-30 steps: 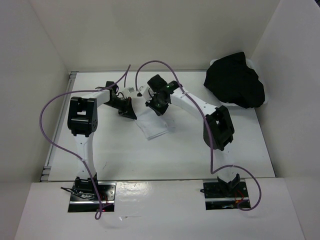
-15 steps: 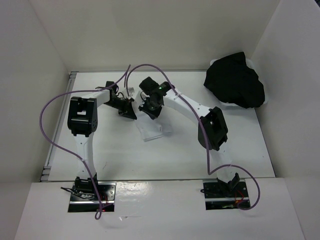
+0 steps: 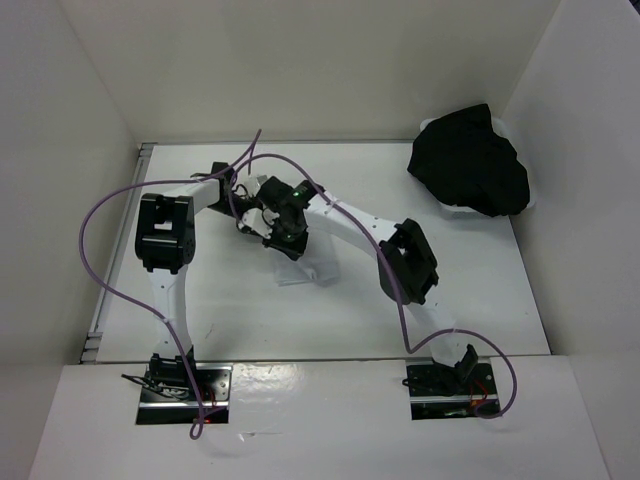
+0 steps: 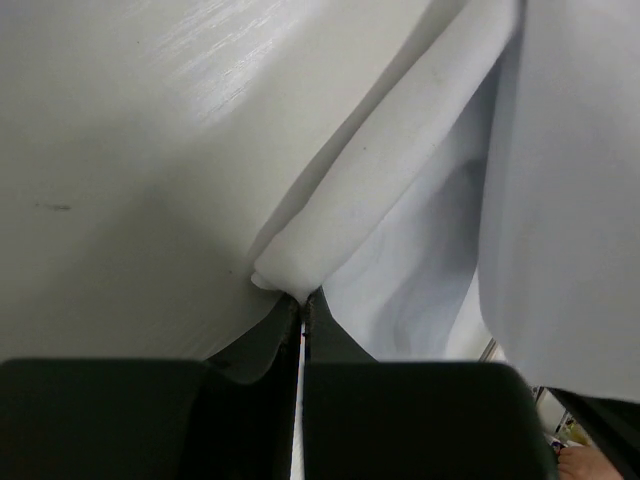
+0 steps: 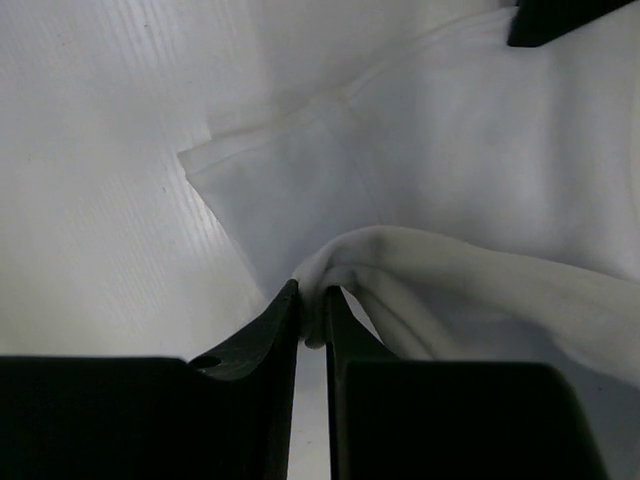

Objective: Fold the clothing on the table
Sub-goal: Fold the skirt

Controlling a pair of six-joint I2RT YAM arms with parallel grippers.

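White fabric, thin and rumpled, is what both arms have hold of. The clothing [image 3: 297,266] sits bunched on the table [image 3: 470,290] a little left of the middle, spilling toward the near edge from under the two wrists. The left gripper [image 4: 303,300] has its jaws pressed together on a rolled hem, and the right gripper [image 5: 312,296] is clamped on a soft doubled fold. They stand almost touching, side by side, so I'd say the fold now needs laying flat. Its long axis seems to run near to far, though it's too crumpled to be sure
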